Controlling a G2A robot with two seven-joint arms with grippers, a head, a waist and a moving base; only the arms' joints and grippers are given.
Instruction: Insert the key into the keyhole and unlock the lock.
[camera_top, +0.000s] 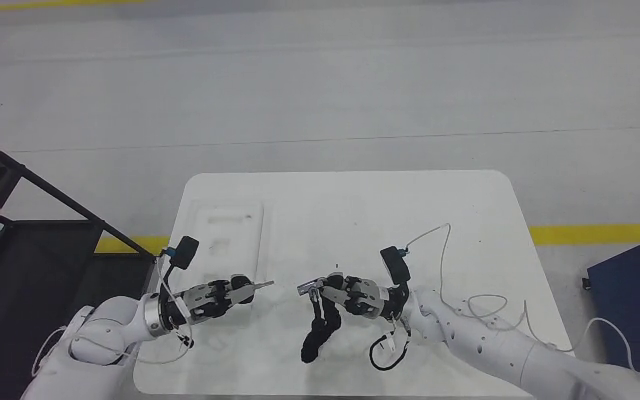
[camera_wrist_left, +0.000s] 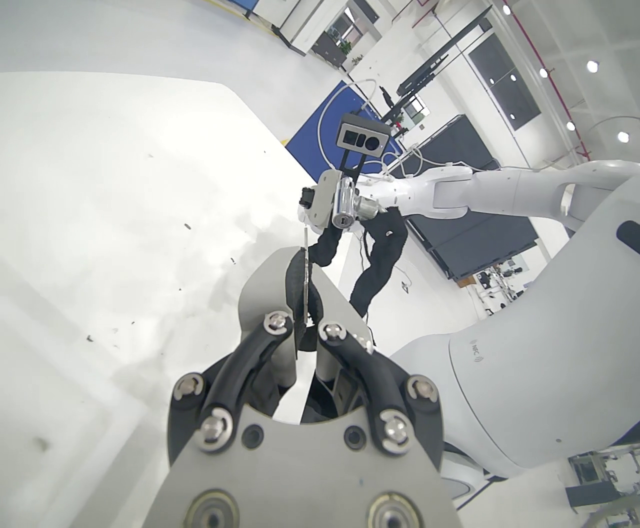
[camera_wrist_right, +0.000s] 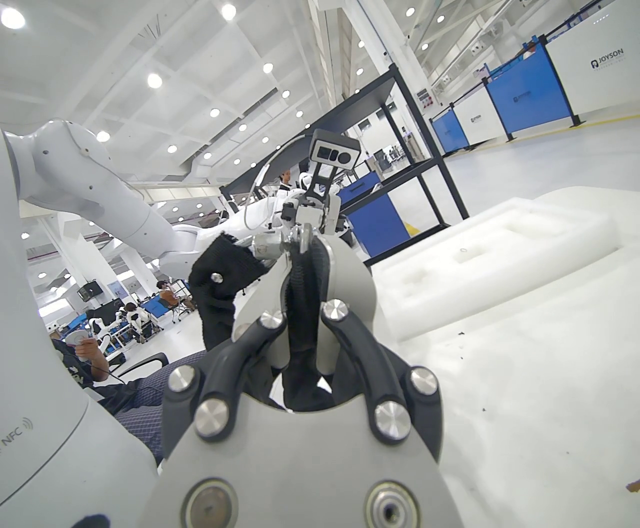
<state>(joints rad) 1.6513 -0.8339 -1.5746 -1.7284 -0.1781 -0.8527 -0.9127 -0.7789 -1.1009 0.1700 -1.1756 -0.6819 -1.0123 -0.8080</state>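
- The left claw (camera_wrist_left: 303, 267) is closed on the key (camera_wrist_left: 304, 239). It pinches the head end, so the thin blade projects forward and is free to enter, as I judge it.
- The right claw (camera_top: 328, 291) is clamped on the lock (camera_wrist_left: 345, 202), held up over the table (camera_top: 400, 215). The keyhole (camera_wrist_left: 342, 220) faces the key. This grip likely braces the lock body against the push of insertion.
- Key tip and keyhole are near and roughly in line, but apart. The key is not yet inserted.
- The black cable (camera_wrist_left: 382, 247) droops from the lock toward the table, out of the key's path.
- The white foam tray (camera_top: 228, 232) with moulded recesses lies at the table's far-left part, well apart from the right claw.
- Writing: none legible on key or lock. The blue-and-white partitions (camera_wrist_right: 530, 95) in the hall behind carry print, which is not transcribed here.
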